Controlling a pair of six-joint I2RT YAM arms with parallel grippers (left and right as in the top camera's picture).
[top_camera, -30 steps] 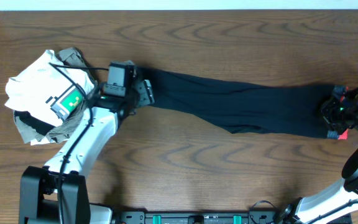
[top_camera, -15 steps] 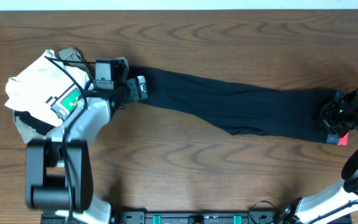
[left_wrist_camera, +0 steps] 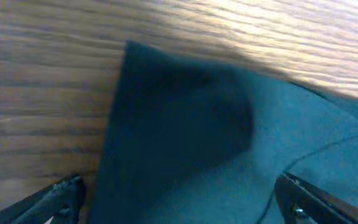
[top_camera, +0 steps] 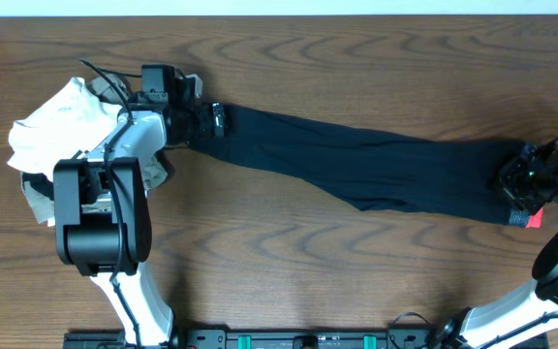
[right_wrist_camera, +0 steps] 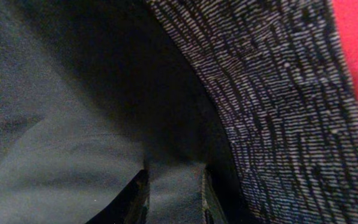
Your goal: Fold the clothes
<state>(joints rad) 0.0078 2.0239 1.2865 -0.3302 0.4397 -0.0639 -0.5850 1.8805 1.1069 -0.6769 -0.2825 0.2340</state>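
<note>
A dark navy garment [top_camera: 376, 165] lies stretched out across the table from left to right. My left gripper [top_camera: 213, 120] is at its left end. In the left wrist view the fingers [left_wrist_camera: 182, 196] stand wide apart over the cloth's [left_wrist_camera: 185, 124] corner, open. My right gripper [top_camera: 519, 182] is at the garment's right end. In the right wrist view its fingers [right_wrist_camera: 174, 193] are slightly apart on the dark cloth [right_wrist_camera: 73, 124], beside a striped waistband [right_wrist_camera: 278, 93] with a red tag [right_wrist_camera: 356, 50].
A pile of other clothes [top_camera: 51, 126], white on top with grey and dark pieces, lies at the left, partly under my left arm. Bare wood table [top_camera: 308, 262] lies in front of the garment. The table's far edge [top_camera: 279, 14] runs along the top.
My left arm has swung left and toward the far edge, and its gripper now sits at the garment's very end. The right gripper and the garment's right end have stayed put.
</note>
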